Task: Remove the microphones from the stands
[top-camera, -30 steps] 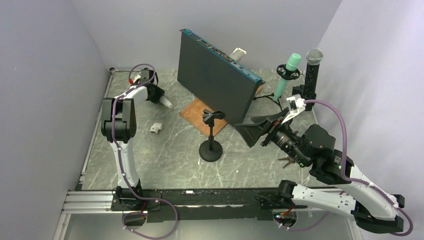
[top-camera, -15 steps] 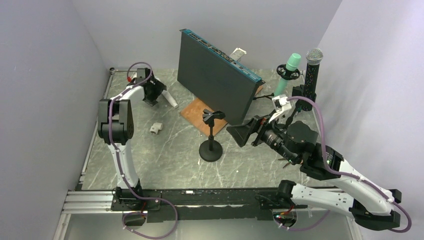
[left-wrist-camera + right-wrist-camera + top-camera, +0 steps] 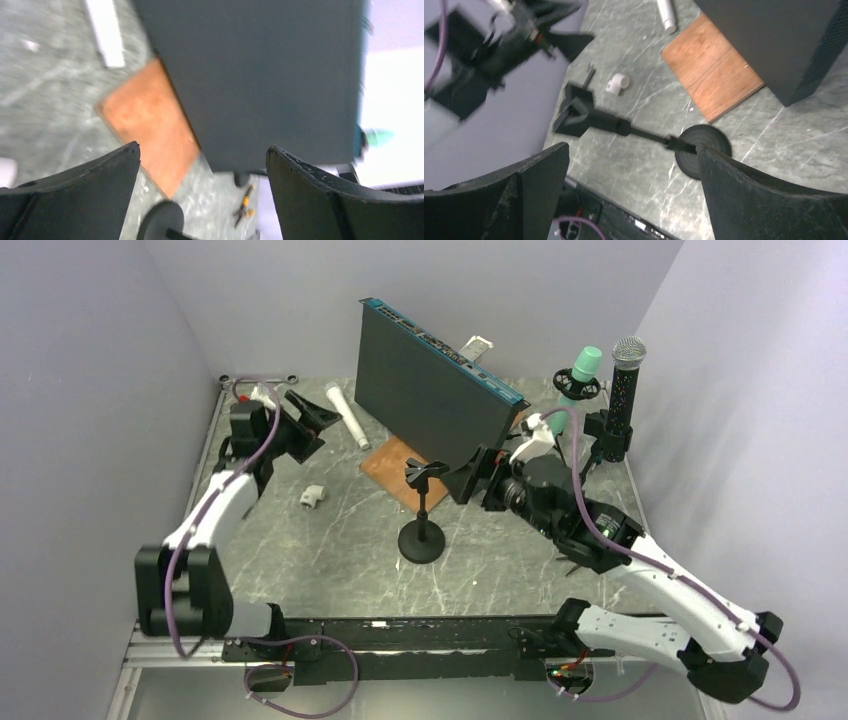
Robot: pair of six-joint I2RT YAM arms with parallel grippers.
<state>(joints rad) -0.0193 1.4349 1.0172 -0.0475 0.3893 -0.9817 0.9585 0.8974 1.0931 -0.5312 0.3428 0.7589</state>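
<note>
One microphone (image 3: 345, 416), just beyond left end effector (image 3: 320, 430)

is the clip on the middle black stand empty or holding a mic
Empty. The clip on the black stand holds nothing in the top and right wrist views; a white microphone lies flat nearby.

Table (image 3: 330, 550): smooth grey stone-look surface with white veins. Board (image 3: 711, 75): matt brown wood, grain visible. Panel (image 3: 425, 390): matt black. Stand (image 3: 704, 140): matt black. Black microphone (image 3: 627, 352): silvery mesh head.
</note>
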